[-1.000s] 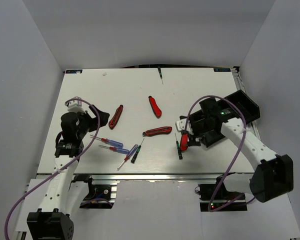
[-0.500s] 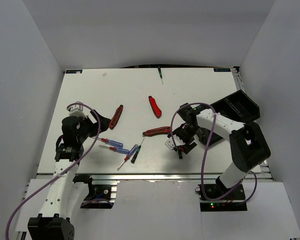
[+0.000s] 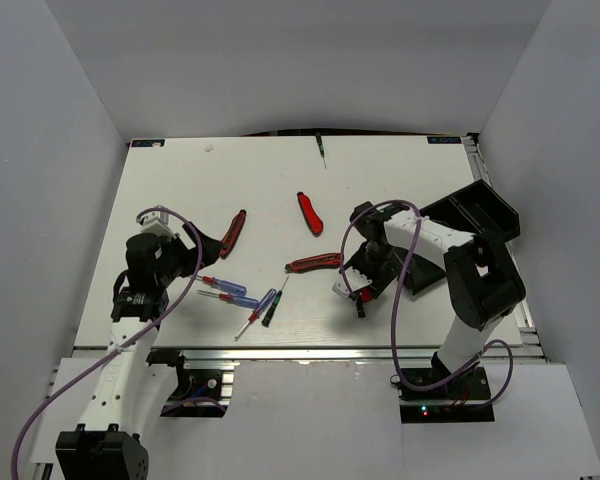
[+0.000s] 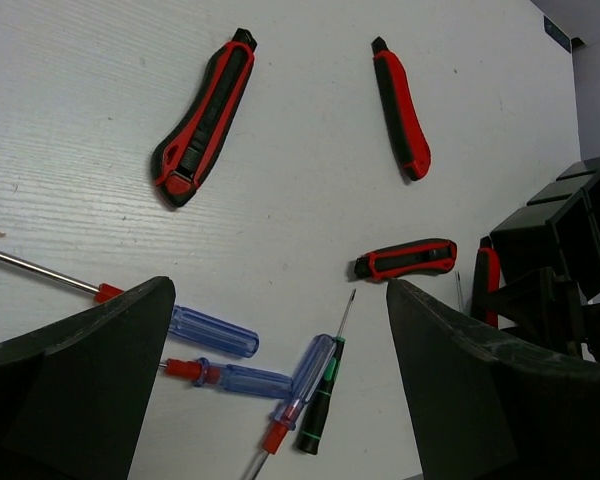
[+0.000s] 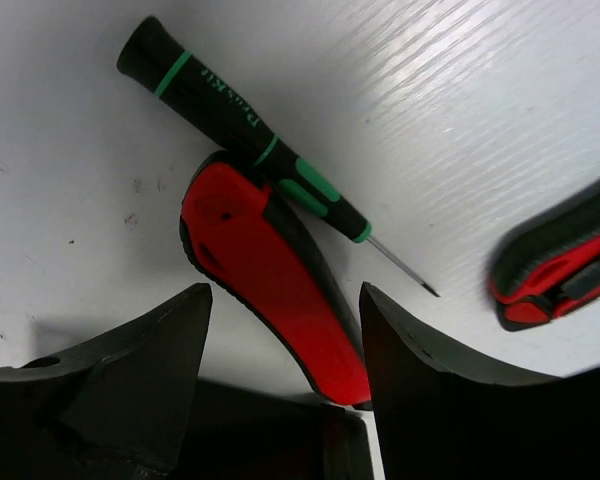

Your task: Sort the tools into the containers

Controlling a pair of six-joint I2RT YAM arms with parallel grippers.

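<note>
Bin: one black bin sits at the right edge of the table, close to the knife.
Right hand: low, fingers spread on both sides of the red knife, not pinching it.
Left hand: spread wide, holding nothing.
Red knife: lies slanted on the table, so it might twist when squeezed.
Green screwdriver: right against the knife, so it might get bumped or grabbed too.
</note>
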